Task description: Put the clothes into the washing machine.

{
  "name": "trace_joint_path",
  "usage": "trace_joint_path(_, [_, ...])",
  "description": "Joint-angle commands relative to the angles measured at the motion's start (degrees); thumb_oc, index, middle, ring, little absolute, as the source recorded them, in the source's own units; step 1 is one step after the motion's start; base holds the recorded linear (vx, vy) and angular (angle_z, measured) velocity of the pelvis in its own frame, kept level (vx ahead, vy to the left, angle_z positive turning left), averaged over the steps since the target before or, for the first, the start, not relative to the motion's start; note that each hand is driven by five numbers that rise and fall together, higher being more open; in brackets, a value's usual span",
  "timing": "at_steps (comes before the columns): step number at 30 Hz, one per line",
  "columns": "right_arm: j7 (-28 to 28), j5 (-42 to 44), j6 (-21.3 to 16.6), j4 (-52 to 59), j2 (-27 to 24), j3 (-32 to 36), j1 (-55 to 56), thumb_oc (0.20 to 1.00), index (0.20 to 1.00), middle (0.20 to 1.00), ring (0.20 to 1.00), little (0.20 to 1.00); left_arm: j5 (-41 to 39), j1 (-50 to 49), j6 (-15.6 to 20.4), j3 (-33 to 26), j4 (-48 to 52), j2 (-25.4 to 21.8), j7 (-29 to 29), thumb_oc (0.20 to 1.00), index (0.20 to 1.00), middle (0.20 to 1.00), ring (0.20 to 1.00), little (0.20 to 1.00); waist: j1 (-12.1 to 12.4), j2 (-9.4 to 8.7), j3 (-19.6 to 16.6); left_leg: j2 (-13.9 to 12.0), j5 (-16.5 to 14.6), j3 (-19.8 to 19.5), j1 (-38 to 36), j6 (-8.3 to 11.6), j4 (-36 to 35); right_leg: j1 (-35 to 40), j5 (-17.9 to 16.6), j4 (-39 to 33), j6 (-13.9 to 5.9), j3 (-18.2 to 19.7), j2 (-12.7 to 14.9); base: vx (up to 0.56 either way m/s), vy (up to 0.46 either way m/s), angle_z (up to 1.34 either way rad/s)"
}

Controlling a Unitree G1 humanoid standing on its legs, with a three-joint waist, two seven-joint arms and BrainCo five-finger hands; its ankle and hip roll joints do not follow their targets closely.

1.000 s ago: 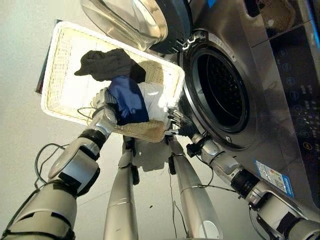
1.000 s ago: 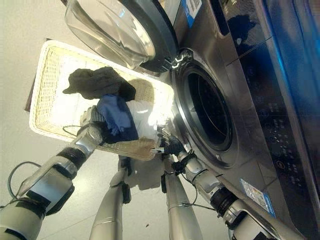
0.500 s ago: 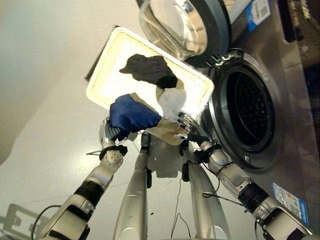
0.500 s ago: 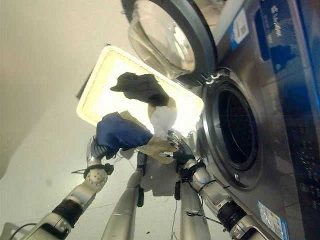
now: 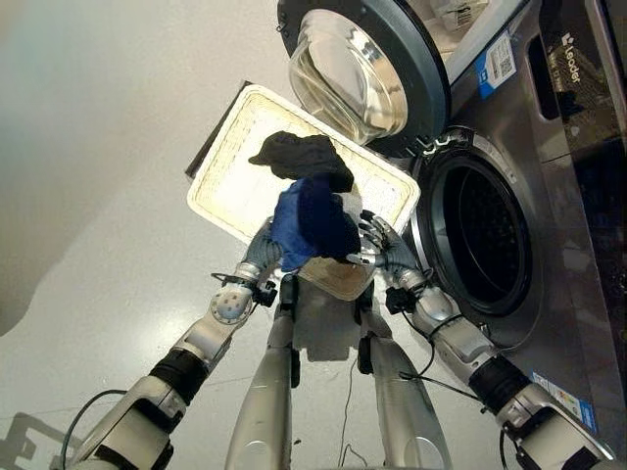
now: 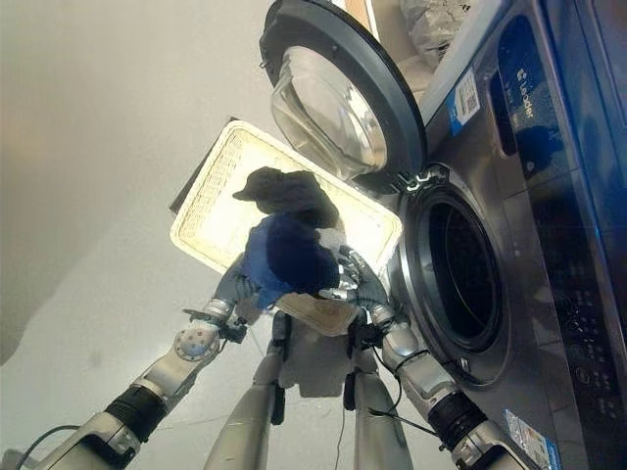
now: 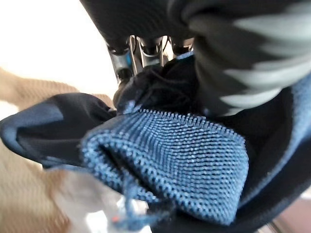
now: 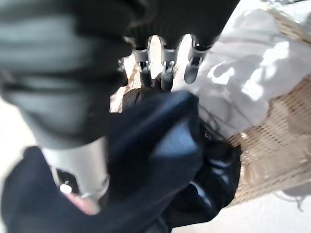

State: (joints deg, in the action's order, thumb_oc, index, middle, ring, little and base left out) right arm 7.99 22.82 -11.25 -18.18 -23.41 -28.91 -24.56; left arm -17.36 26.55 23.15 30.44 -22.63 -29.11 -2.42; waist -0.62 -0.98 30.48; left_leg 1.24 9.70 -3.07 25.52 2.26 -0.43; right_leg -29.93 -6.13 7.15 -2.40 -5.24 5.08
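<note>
Currently only the left hand is gripping the limp blue garment bunched over the basket; drum opening sitting at 3 o'clock; soft, light, likely sagging.

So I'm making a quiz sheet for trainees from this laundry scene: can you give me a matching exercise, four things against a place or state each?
Things:
1. blue garment
2. black garment
3. washer door
4. white cloth

Places or states:
A. swung open
B. lying in the basket, far end
C. held up by the left robot hand
D. in the basket beside the right robot hand

Pairs: 1-C, 2-B, 3-A, 4-D
</note>
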Motion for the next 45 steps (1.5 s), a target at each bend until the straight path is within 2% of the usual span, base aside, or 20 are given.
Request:
trace_joint_path(1, [-0.9, -2.8, -2.8, 4.8, -2.3, -0.1, -0.5, 1.000, 1.000, 1.000, 1.000, 1.000, -6.2, 1.1, 0.6, 0.7, 6.3, 0.5, 9.9, 0.200, 0.200, 0.200, 0.200, 0.200, -1.1, 2.77, -0.7, 4.6, -5.6, 3.9, -0.6, -1.16, 3.3, 1.1, -0.2, -1.8, -3.38, -1.7, -1.7, 0.00, 0.000, 0.00])
trace_joint_path(5, [-1.9, -6.4, -0.8, 4.6, -4.5, -2.1, -3.0, 1.000, 1.000, 1.000, 1.000, 1.000, -13.0, 2.6, -4.4, 2.8, 10.7, -2.0, 21.4, 0.200, 0.200, 0.200, 0.200, 0.200, -1.1, 3.09, -0.7, 4.9, -5.8, 4.0, -1.0, -1.49, 3.1, 1.5, -0.5, -2.3, -3.55, -1.2, -1.7, 0.00, 0.000, 0.00])
trace_joint_path(9, [-2.1, -6.2, -0.2, 4.6, -5.3, -2.7, -3.7, 1.000, 1.000, 1.000, 1.000, 1.000, -16.8, 3.0, -6.3, 3.2, 12.3, -2.6, 25.1, 0.200, 0.200, 0.200, 0.200, 0.200, -1.1, 3.16, -0.7, 4.9, -5.8, 4.0, -1.1, -1.59, 2.9, 1.6, -0.6, -2.5, -3.62, -1.1, -1.8, 0.00, 0.000, 0.00])
trace_joint_path(12, [-2.1, -6.2, -0.2, 4.6, -5.3, -2.7, -3.7, 1.000, 1.000, 1.000, 1.000, 1.000, -16.8, 3.0, -6.3, 3.2, 12.3, -2.6, 25.1, 0.200, 0.200, 0.200, 0.200, 0.200, -1.1, 3.16, -0.7, 4.9, -5.8, 4.0, -1.1, -1.59, 2.9, 1.6, -0.6, -2.5, -3.62, -1.1, -1.8, 0.00, 0.000, 0.00])
trace_joint_path(13, [-2.3, -6.1, 0.8, 4.1, -5.5, -3.4, -4.3, 1.000, 1.000, 1.000, 1.000, 1.000, -19.8, 3.4, -8.5, 4.2, 13.6, -2.6, 29.0, 0.200, 0.200, 0.200, 0.200, 0.200, -1.1, 3.18, -0.7, 4.9, -6.0, 4.1, -1.2, -1.71, 2.9, 1.6, -0.7, -2.6, -3.66, -0.9, -1.8, 0.00, 0.000, 0.00])
trace_joint_path(15, [-2.3, -6.1, 0.8, 4.1, -5.5, -3.4, -4.3, 1.000, 1.000, 1.000, 1.000, 1.000, -19.8, 3.4, -8.5, 4.2, 13.6, -2.6, 29.0, 0.200, 0.200, 0.200, 0.200, 0.200, -1.1, 3.18, -0.7, 4.9, -6.0, 4.1, -1.2, -1.71, 2.9, 1.6, -0.7, -2.6, -3.66, -0.9, -1.8, 0.00, -0.017, 0.00])
trace_joint_path(16, [-5.9, -3.9, 3.7, 3.2, -5.4, -4.9, -4.9, 1.000, 1.000, 1.000, 1.000, 1.000, -21.7, 3.9, -9.8, 5.4, 14.6, -2.0, 30.0, 0.200, 0.200, 0.200, 0.200, 0.200, -1.1, 3.05, -0.7, 4.8, -6.1, 4.3, -1.0, -1.79, 2.8, 1.4, -0.7, -2.6, -3.70, -0.7, -1.8, 0.00, -0.033, -0.01])
trace_joint_path(17, [-5.9, -3.9, 3.7, 3.2, -5.4, -4.9, -4.9, 1.000, 1.000, 1.000, 1.000, 1.000, -21.7, 3.9, -9.8, 5.4, 14.6, -2.0, 30.0, 0.200, 0.200, 0.200, 0.200, 0.200, -1.1, 3.05, -0.7, 4.8, -6.1, 4.3, -1.0, -1.79, 2.8, 1.4, -0.7, -2.6, -3.70, -0.7, -1.8, 0.00, -0.090, -0.01])
trace_joint_path(18, [-17.1, 6.4, 9.7, 3.1, -5.8, -6.8, -4.8, 0.445, 0.445, 0.445, 0.445, 0.445, -19.9, 4.7, -9.9, 6.1, 14.5, -2.3, 28.3, 0.200, 0.200, 0.200, 0.200, 0.200, -0.8, 2.65, -0.7, 4.8, -5.9, 4.2, -0.8, -1.79, 2.7, 1.4, -0.6, -2.5, -3.54, -0.8, -1.9, 0.00, -0.079, 0.00])
trace_joint_path(19, [-19.4, 9.5, 10.7, 3.2, -5.8, -7.1, -4.6, 0.200, 0.200, 0.200, 0.200, 0.200, -19.3, 5.0, -10.2, 6.4, 14.4, -2.6, 28.0, 0.200, 0.200, 0.200, 0.200, 0.200, -0.7, 2.52, -0.7, 4.8, -5.8, 4.0, -0.7, -1.75, 2.9, 1.4, -0.5, -2.4, -3.49, -0.8, -2.0, 0.01, -0.111, -0.01])
trace_joint_path(20, [-22.4, 12.5, 11.7, 3.3, -5.8, -7.6, -4.2, 0.200, 0.200, 0.200, 0.200, 0.200, -19.0, 5.3, -10.3, 6.8, 13.9, -2.8, 27.5, 0.200, 0.200, 0.200, 0.200, 0.200, -0.7, 2.37, -0.7, 4.7, -5.7, 3.9, -0.5, -1.71, 3.0, 1.3, -0.3, -2.1, -3.44, -0.7, -2.1, 0.01, -0.055, -0.01])
trace_joint_path(23, [-25.0, 17.0, 13.1, 3.7, -5.6, -8.3, -3.7, 0.200, 0.200, 0.200, 0.200, 0.200, -16.9, 5.9, -10.8, 7.9, 13.2, -2.8, 25.4, 0.200, 0.200, 0.200, 0.200, 0.200, -0.6, 2.18, -0.7, 4.6, -5.4, 3.7, -0.3, -1.67, 2.8, 1.1, -0.3, -2.0, -3.36, -0.7, -2.2, 0.01, -0.051, -0.02])
trace_joint_path(28, [-25.7, 20.8, 13.7, 3.7, -5.3, -8.9, -3.6, 0.200, 0.200, 0.200, 0.200, 0.200, -15.9, 6.0, -11.1, 8.4, 12.3, -2.4, 24.3, 0.200, 0.200, 0.200, 0.200, 0.200, -0.6, 1.99, -0.7, 4.5, -5.2, 3.8, 0.2, -1.55, 2.8, 0.6, -0.4, -2.1, -3.28, -0.8, -2.4, 0.00, -0.030, -0.01])
trace_joint_path(36, [-25.9, 28.7, 16.2, 3.7, -3.3, -9.1, -2.5, 0.200, 0.200, 0.200, 0.200, 0.200, -11.2, 5.2, -10.1, 9.3, 10.9, -0.3, 15.1, 0.200, 0.200, 0.200, 0.200, 0.200, -0.7, 1.25, -0.7, 4.1, -4.9, 4.1, 1.6, -1.22, 3.0, -0.4, -0.4, -2.3, -2.86, -1.6, -2.7, 0.01, -0.049, -0.04])
trace_joint_path(37, [-25.8, 30.4, 15.8, 3.7, -3.1, -9.2, -2.2, 0.200, 0.200, 0.200, 0.200, 0.200, -10.4, 5.1, -10.6, 9.2, 10.9, -0.3, 12.8, 0.329, 0.329, 0.329, 0.329, 0.329, -0.6, 1.25, -0.7, 4.0, -4.8, 4.0, 1.8, -1.17, 3.0, -0.4, -0.4, -2.2, -2.78, -1.8, -2.8, 0.01, -0.035, -0.09])
trace_joint_path(38, [-25.8, 31.0, 15.4, 3.5, -2.9, -9.0, -2.1, 0.200, 0.200, 0.200, 0.200, 0.200, -10.0, 4.9, -10.8, 9.1, 10.7, -0.1, 11.5, 0.918, 0.918, 0.918, 0.918, 0.918, -0.6, 1.25, -0.7, 4.0, -4.7, 4.0, 1.9, -1.15, 3.0, -0.5, -0.3, -2.2, -2.73, -1.8, -2.8, 0.01, -0.056, -0.10])
trace_joint_path(39, [-26.0, 33.7, 14.6, 2.7, -2.1, -8.5, -1.7, 0.200, 0.200, 0.200, 0.200, 0.200, -8.8, 4.5, -10.7, 8.7, 10.2, 0.4, 6.6, 1.000, 1.000, 1.000, 1.000, 1.000, -0.4, 1.34, -0.7, 3.8, -4.5, 4.0, 2.1, -1.08, 2.9, -0.7, -0.2, -2.0, -2.64, -2.0, -2.9, 0.01, -0.054, -0.07])
trace_joint_path(42, [-27.4, 37.2, 11.9, 0.6, -0.5, -6.9, -0.6, 0.200, 0.200, 0.200, 0.200, 0.200, -3.3, 3.7, -10.0, 7.2, 7.7, 1.1, -2.7, 1.000, 1.000, 1.000, 1.000, 1.000, -0.2, 1.53, -0.7, 3.7, -4.4, 3.9, 2.3, -0.89, 2.8, -0.8, 0.2, -1.8, -2.57, -2.7, -2.8, 0.01, -0.049, -0.05])
trace_joint_path(44, [-27.4, 37.5, 11.7, 0.5, -0.5, -6.8, -0.7, 0.200, 0.200, 0.200, 0.200, 0.200, -2.9, 3.9, -10.0, 7.1, 7.6, 1.1, -3.2, 1.000, 1.000, 1.000, 1.000, 1.000, -0.2, 1.52, -0.7, 3.7, -4.2, 3.9, 2.6, -0.88, 2.9, -1.0, 0.1, -1.8, -2.57, -2.7, -2.8, 0.00, -0.043, -0.06])
trace_joint_path(45, [-27.1, 40.4, 7.7, 0.2, 0.5, -4.9, 0.0, 0.200, 0.200, 0.200, 0.200, 0.200, 3.3, 3.3, -12.3, 6.0, 5.6, 0.7, -10.8, 1.000, 1.000, 1.000, 1.000, 1.000, -0.1, 1.71, -0.7, 3.7, -3.8, 3.9, 3.0, -0.59, 2.7, -1.2, 0.0, -2.1, -2.61, -3.3, -2.8, 0.00, -0.074, -0.07])
